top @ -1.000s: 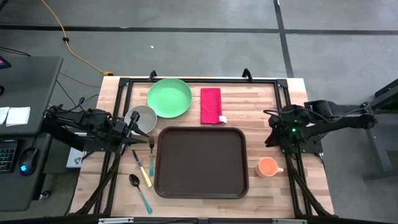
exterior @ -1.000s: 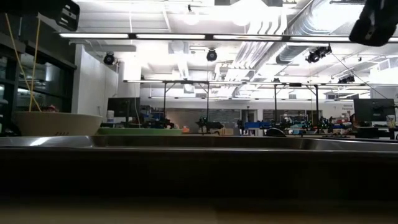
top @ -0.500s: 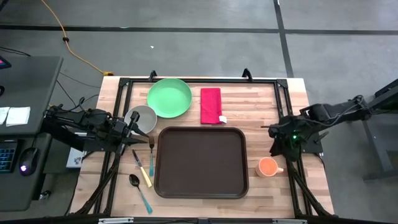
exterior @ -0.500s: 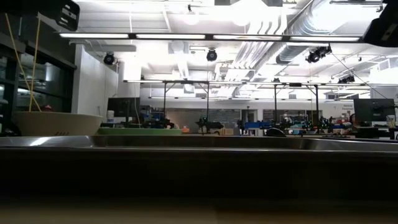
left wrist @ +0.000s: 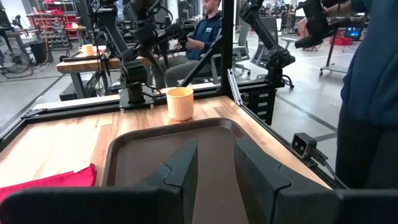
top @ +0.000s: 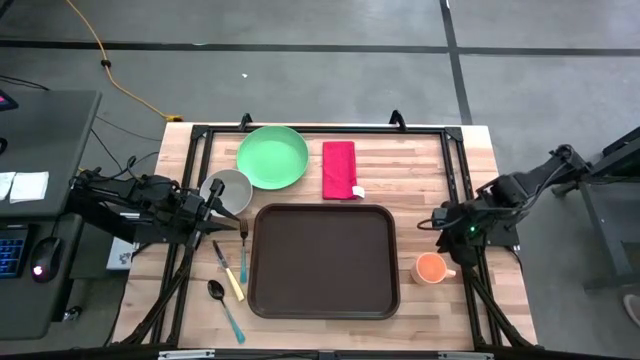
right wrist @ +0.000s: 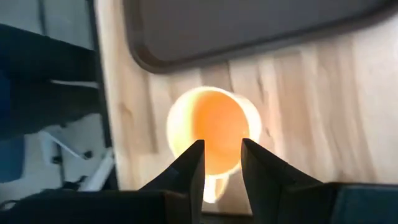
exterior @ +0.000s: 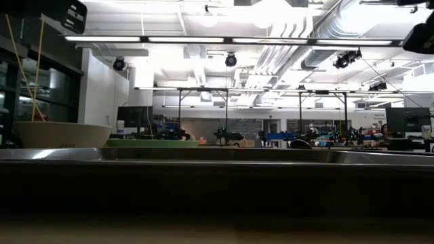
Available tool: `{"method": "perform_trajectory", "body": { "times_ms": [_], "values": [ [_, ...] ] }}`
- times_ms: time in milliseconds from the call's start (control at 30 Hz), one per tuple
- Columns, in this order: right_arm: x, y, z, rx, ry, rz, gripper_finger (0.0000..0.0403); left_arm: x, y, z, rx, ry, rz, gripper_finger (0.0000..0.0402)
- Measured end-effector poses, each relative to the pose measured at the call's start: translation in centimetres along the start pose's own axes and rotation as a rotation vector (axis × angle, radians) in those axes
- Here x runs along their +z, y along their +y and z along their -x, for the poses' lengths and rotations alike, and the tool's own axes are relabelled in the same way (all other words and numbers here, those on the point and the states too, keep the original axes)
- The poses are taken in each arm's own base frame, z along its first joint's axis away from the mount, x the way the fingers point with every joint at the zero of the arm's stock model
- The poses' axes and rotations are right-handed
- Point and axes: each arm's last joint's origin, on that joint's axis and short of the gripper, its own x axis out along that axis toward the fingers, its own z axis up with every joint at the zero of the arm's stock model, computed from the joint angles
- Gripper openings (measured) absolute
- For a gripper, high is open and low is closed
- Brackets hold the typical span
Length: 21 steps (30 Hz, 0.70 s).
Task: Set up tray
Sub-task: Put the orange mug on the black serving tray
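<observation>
right end effector (right wrist: 218, 163) part open – above orange cup (right wrist: 213, 127), empty

Dark arms, angular black fingers (left wrist: 186, 165)

My tabletop (top: 420, 160) of pale wood planks stands on a grey concrete floor (top: 300, 70) crossed by dark seams. An orange cable (top: 95, 40) trails over that floor beyond it. Left of it sits a grey desk (top: 40, 150) carrying a mouse (top: 40, 268). Long ceiling lights (exterior: 224, 39) and ducts (exterior: 339, 27) hang overhead.
</observation>
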Motion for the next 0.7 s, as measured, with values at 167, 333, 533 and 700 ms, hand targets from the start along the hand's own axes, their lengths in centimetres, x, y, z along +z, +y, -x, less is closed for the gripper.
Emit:
{"method": "perform_trajectory", "body": {
  "times_ms": [167,333,533,700],
  "values": [
    [0.2,0.1,-1.1,-0.074,0.081,0.001,0.0083,0.0,0.0,0.0,0.0,0.0,0.0,0.0136],
    [0.7,0.3,-2.1,-0.106,0.125,0.042,0.0083,0.0,0.0,0.0,0.0,0.0,0.0,0.0136],
    [1.3,0.5,-3.0,-0.139,0.132,0.049,0.0083,0.0,0.0,0.0,0.002,0.0,0.0,0.0136],
    [1.7,0.8,-3.4,-0.131,0.113,0.048,0.0083,0.0,0.0,0.0,0.003,0.001,0.0,0.0136]
  ]
}}
